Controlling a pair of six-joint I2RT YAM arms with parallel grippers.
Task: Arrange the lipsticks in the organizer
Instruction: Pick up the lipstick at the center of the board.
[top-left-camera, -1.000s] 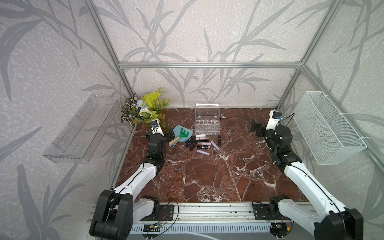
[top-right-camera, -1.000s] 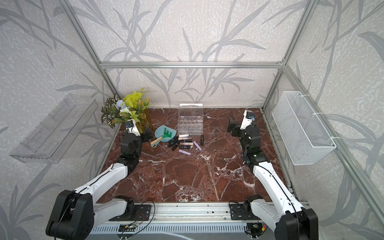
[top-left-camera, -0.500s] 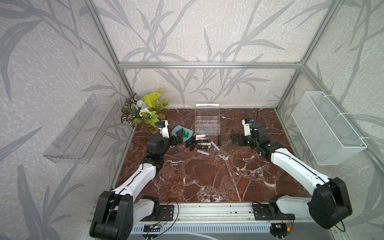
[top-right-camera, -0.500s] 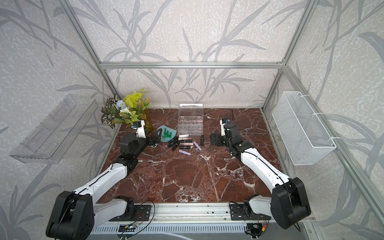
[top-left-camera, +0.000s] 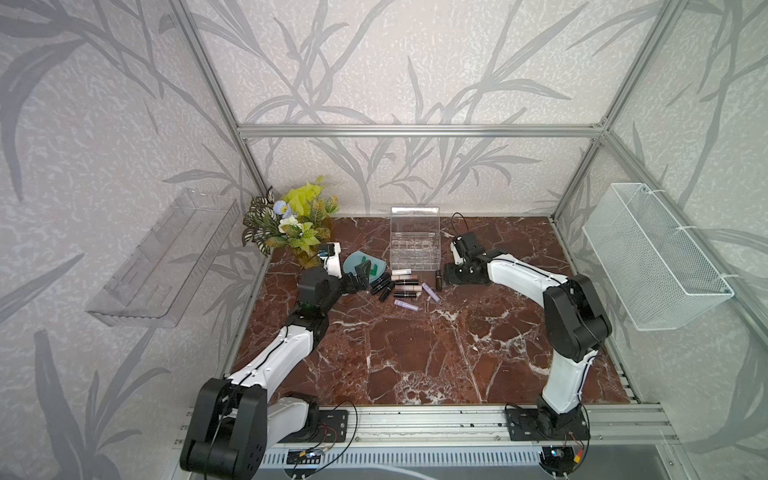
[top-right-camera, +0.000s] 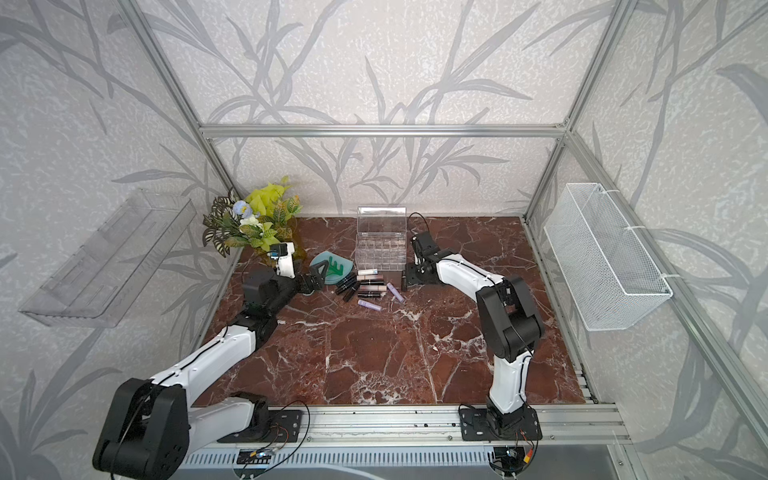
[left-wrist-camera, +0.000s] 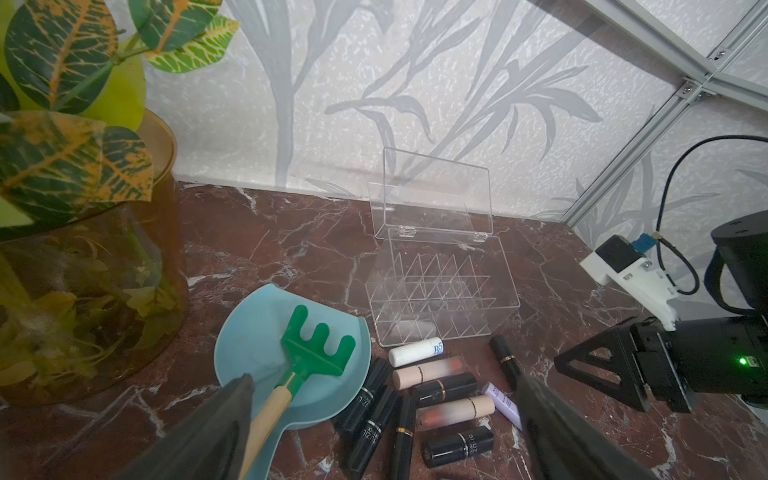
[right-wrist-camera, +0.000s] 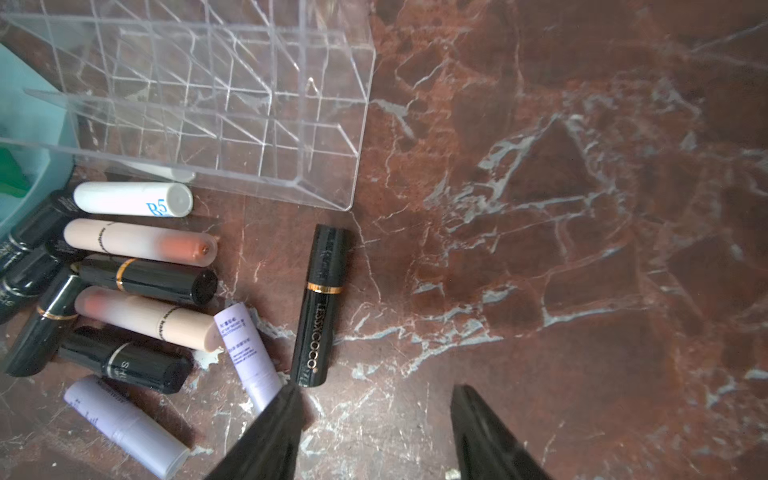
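Several lipsticks lie in a loose pile on the marble floor in front of the organizer, black, beige, white and lilac tubes. The organizer is a clear gridded box with its lid standing up and its cells empty. My left gripper is open, raised at the pile's left side. My right gripper is open with nothing between its fingers, on the pile's right. One black lipstick lies apart, just ahead of one right fingertip.
A green toy rake rests in a teal scoop left of the pile, under my left finger. A plant in an amber vase stands at the back left. A clear tray and a wire basket hang on the side walls.
My right arm has swung in from the right wall to the pile's right edge and its jaws have narrowed. My left gripper has turned and reached toward the pile's left side.
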